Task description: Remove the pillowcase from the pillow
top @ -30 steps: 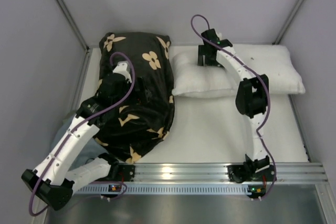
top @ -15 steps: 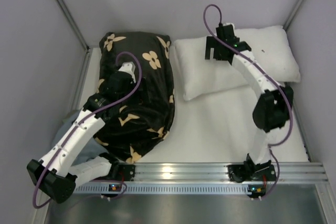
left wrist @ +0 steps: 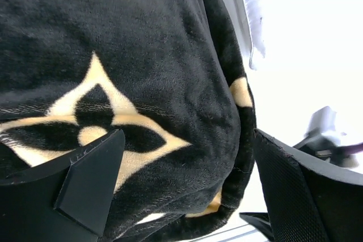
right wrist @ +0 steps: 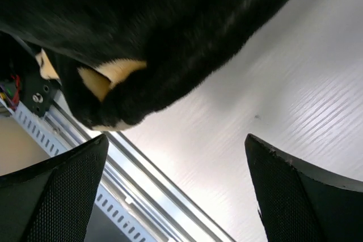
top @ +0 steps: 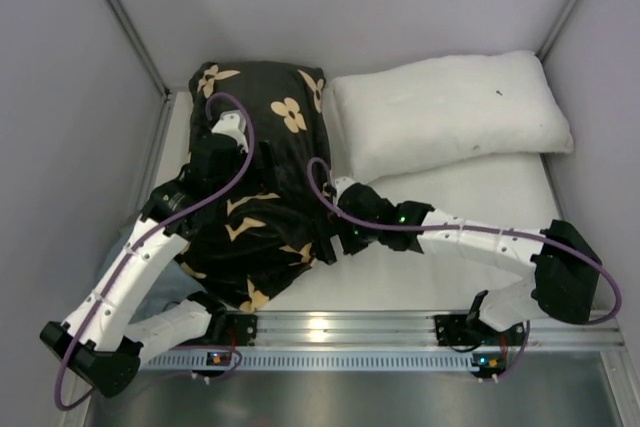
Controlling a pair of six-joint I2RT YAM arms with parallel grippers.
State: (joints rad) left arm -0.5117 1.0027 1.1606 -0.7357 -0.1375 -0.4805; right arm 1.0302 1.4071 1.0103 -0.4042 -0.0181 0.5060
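The left gripper (left wrist: 187,181) hangs wide open, jaws astride a bulge of the pillowcase (top: 272,152), which fills the space right in front of it. The right gripper (right wrist: 178,192) is also wide open, low over the bare counter (right wrist: 258,77), with the pillowcase's edge just ahead of its fingers. A white pillow (top: 450,112) lies well beyond it.

The pillowcase (top: 285,162), black plush printed with tan four-petal flowers, is seen bulging and rumpled at ten o'clock, lengthwise from twelve towards six. The pillow lies to the right of the pillowcase.
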